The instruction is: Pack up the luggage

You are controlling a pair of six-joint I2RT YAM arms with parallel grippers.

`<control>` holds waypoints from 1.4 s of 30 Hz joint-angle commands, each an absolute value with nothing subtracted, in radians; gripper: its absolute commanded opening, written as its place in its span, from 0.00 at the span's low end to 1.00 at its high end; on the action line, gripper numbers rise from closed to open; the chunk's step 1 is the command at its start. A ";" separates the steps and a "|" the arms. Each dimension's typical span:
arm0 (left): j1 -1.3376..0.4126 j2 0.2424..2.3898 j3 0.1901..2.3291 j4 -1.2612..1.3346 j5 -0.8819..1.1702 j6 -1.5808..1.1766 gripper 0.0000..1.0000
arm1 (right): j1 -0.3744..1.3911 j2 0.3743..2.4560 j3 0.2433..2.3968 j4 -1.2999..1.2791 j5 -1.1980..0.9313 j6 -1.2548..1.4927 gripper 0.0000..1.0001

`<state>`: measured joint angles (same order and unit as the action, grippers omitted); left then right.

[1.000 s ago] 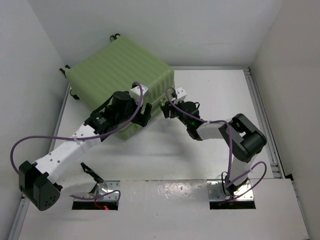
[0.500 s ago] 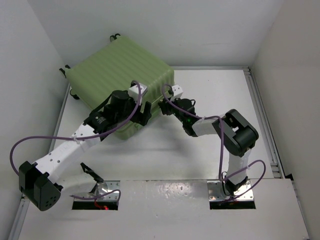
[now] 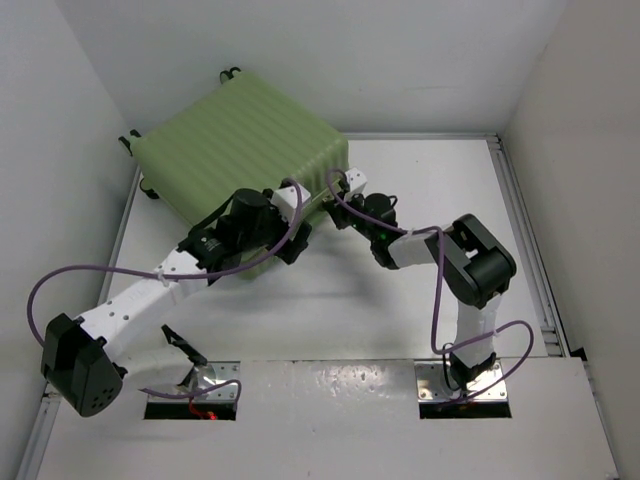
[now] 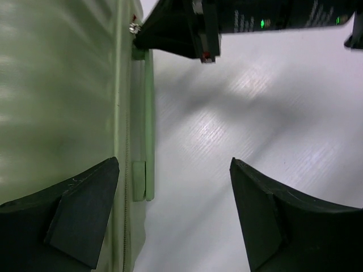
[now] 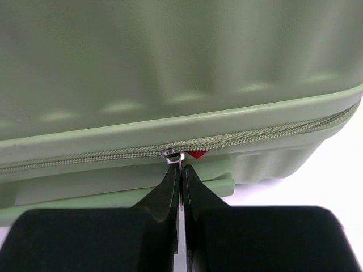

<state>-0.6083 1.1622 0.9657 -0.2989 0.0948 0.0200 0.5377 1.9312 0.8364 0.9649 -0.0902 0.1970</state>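
The luggage [image 3: 240,150] lies flat on the table [image 3: 400,290], towards the far left corner. Its two light-green ribbed shells are together, so whatever is inside is hidden. On its near right side, in the right wrist view, the zipper track [image 5: 272,136] runs along the seam between the shells, with a small red bit [image 5: 197,153] just beside the slider. The teeth seem joined on both sides of the slider, though the view is too close to be sure. At the far edge of the case, small black wheels [image 3: 230,73] stick out towards the back wall.

The left arm reaches from its base at the near left, low and long, diagonally up to the suitcase's near right side. The left gripper [image 4: 173,167] has its jaws spread wide and holds nothing. One finger [image 4: 79,209] sits over the green shell, and the other is over the bare table beside the case.

The right arm rises from its base at the near right, folds at the elbow and stretches left. The right gripper [image 5: 180,181] meets the same side of the luggage, a little farther back than the left one. Its fingers are pressed together, pinching the small metal zipper pull [image 5: 173,156] that hangs from the slider.
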 commanded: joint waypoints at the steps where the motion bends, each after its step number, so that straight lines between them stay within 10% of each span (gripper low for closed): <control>1: -0.623 1.166 0.922 -0.313 0.077 0.109 0.85 | 0.486 1.919 0.828 1.075 -0.116 0.163 0.00; 23: -0.692 1.655 0.936 0.025 -0.362 0.115 0.83 | 0.465 1.879 0.790 1.078 -0.180 0.155 0.00; 27: -0.692 1.710 0.945 -0.012 -0.337 0.133 0.53 | 0.456 1.894 0.814 1.066 -0.166 0.144 0.00; 30: -0.692 1.720 0.945 -0.054 -0.310 0.158 0.03 | 0.439 1.907 0.830 1.060 -0.153 0.129 0.00; 42: -0.624 1.441 0.712 -0.176 -0.170 0.270 0.00 | 0.342 1.908 0.825 1.032 -0.112 0.091 0.00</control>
